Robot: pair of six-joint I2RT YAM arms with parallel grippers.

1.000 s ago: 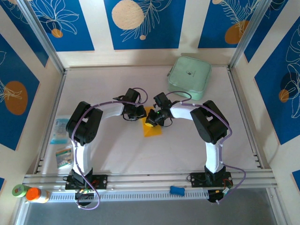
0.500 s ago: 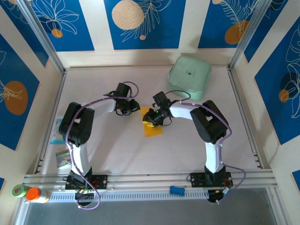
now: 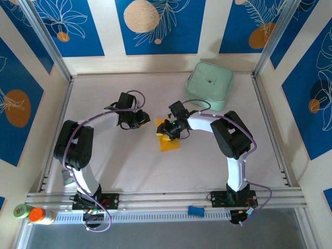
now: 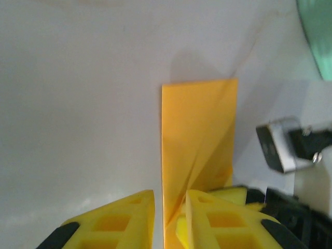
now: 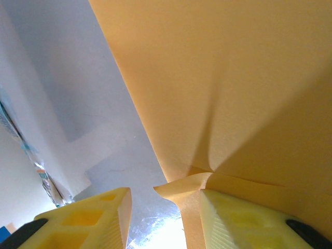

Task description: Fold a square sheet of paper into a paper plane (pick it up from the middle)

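We count one sheet of paper (image 3: 168, 142), orange-yellow, lying just left of the frame's centre on the pale desk (image 3: 129, 161). It is already folded to a narrow strip with slanting creases, which the left wrist view shows plainly (image 4: 199, 124). There are two arms and two end effectors. The left end effector (image 3: 136, 120) sits left of the sheet and a little apart from it in the top view. From its own camera its yellow fingers (image 4: 207, 218) stand only a narrow gap apart (image 4: 170, 193), with nothing clamped between them and the sheet's long edge in line with the gap. The right end effector (image 3: 168, 130) lies over the sheet's middle and upper right and hides that part from above. In its wrist view (image 5: 165, 192) the fingers are well apart, a curled edge of the paper (image 5: 233, 78) sits beside the right-hand finger (image 5: 244, 218), and nothing is pinched. One mint-green case (image 3: 210, 85) rests in the upper right of the desk, well apart from the sheet, and its edge shows in the upper right corner of the left wrist view (image 4: 316, 36). The right arm (image 4: 282, 150) crowds the right side there. At lower left the left arm (image 3: 72, 148) covers most of a printed packet (image 3: 67, 179). Two bottle caps, one green (image 3: 21, 210) and one orange (image 3: 37, 214), sit in the bottom left corner, and one small blue piece (image 3: 196, 210) lies on the front rail.
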